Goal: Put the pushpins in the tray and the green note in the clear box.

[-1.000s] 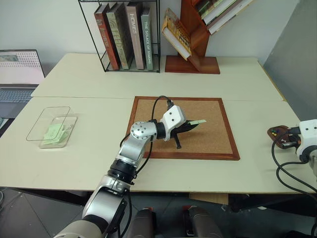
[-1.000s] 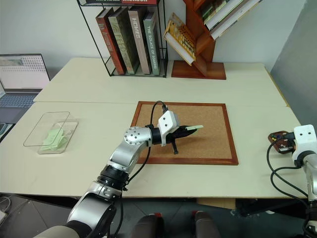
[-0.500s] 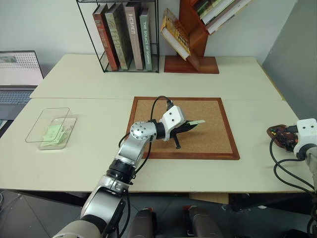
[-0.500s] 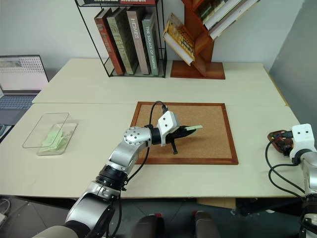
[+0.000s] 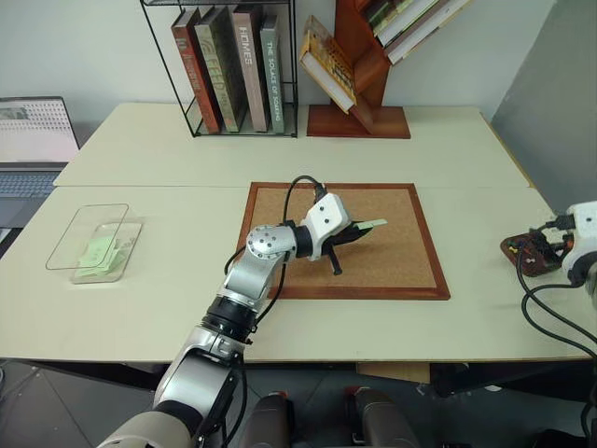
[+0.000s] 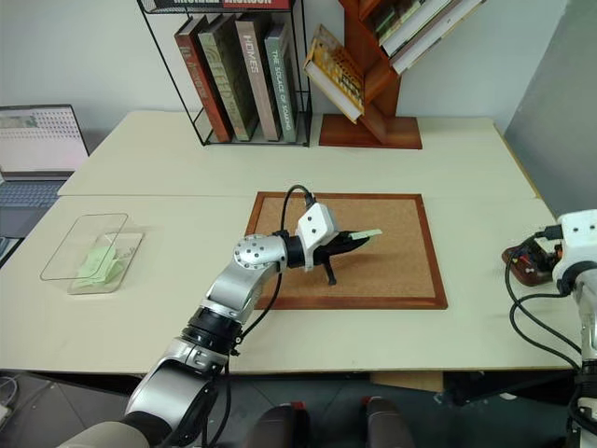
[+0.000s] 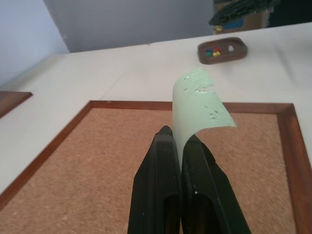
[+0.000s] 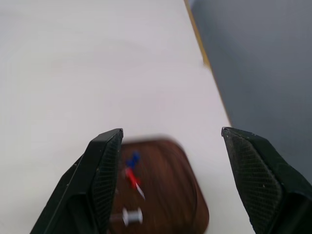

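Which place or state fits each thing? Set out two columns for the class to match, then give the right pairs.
Things:
1. green note
2. pushpins
3. clear box
4. right gripper

Places or states:
A. open above the tray
B. pinched in the left gripper over the corkboard
C. lying in the brown tray
D. on the table's left, green slips inside

Pairs: 1-B, 2-C, 3-D, 4-A

In front of me a wood-framed corkboard [image 5: 373,261] lies flat on the pale bench [image 5: 168,299]. At the far side a black wire rack [image 5: 229,70] holds upright books [image 5: 247,65], just beside a red wooden shelf [image 5: 359,103] with leaning books. An open laptop [image 5: 33,140] sits at my far left.
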You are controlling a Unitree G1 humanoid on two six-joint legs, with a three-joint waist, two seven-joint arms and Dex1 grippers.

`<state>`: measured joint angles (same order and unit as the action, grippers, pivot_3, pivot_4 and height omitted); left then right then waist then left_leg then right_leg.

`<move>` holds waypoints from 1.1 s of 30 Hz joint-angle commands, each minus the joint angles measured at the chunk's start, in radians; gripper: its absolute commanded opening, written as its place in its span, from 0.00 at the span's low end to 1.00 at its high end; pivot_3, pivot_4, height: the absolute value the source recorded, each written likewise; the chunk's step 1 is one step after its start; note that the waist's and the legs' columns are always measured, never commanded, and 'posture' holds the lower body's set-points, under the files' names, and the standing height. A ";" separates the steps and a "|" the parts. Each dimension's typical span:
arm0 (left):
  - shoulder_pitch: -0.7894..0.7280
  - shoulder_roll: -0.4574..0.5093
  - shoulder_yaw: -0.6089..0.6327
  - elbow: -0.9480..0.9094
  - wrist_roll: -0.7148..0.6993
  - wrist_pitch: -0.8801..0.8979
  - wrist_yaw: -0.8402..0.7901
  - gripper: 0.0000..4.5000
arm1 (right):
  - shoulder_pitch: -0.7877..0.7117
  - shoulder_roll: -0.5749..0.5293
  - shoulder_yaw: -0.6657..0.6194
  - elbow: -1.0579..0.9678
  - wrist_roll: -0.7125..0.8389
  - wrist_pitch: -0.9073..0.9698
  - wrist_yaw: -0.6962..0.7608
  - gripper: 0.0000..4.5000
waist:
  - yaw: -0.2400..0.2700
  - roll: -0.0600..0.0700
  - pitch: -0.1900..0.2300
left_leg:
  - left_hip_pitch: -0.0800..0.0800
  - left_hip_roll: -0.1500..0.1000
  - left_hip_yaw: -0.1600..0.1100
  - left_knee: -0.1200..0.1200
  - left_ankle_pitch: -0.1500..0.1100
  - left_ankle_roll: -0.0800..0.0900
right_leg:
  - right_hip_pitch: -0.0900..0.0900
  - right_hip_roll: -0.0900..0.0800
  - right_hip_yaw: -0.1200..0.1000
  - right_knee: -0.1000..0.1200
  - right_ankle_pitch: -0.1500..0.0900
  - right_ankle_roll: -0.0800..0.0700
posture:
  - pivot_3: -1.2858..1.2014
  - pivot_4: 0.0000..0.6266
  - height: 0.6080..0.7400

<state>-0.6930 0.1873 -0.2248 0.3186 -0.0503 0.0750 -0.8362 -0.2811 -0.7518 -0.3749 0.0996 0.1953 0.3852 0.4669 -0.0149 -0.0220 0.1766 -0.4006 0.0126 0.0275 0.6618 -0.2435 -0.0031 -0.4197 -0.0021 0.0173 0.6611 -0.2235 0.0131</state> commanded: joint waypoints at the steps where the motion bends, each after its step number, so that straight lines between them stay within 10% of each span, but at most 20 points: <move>1: -0.031 0.022 0.054 -0.070 -0.004 0.050 0.072 0.00 | 0.000 0.015 0.018 -0.160 0.105 -0.067 0.135 0.76 | -0.004 -0.001 0.000 | 0.000 0.000 -0.001 0.000 0.000 0.000 | 0.000 0.000 0.000 0.000 0.000 0.000 | 0.52 0.24 1.00; 15: 0.270 0.441 0.468 -0.498 -0.045 0.506 0.227 0.00 | -0.253 0.148 0.523 -0.330 0.174 0.061 0.444 0.76 | -0.018 -0.009 0.005 | 0.000 0.004 -0.003 0.000 0.000 0.000 | -0.001 -0.001 -0.001 0.000 0.000 -0.001 | 0.52 0.24 1.00; 33: 0.329 0.597 0.704 -0.176 -0.027 0.488 0.440 0.00 | -0.376 0.321 0.583 -0.302 0.164 0.171 0.399 0.76 | -0.006 -0.013 0.004 | 0.000 0.000 -0.002 -0.002 0.000 0.000 | -0.001 -0.013 -0.004 -0.001 0.000 -0.002 | 0.52 0.24 1.00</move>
<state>-0.3616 0.7638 0.4284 0.1556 -0.0754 0.5758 -0.4335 -0.6481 -0.4328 0.2359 -0.1574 0.3445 0.5568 0.8709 -0.0207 -0.0350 0.1805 -0.4011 0.0129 0.0252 0.6602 -0.2436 -0.0035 -0.4211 -0.0151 0.0133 0.6605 -0.2238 0.0114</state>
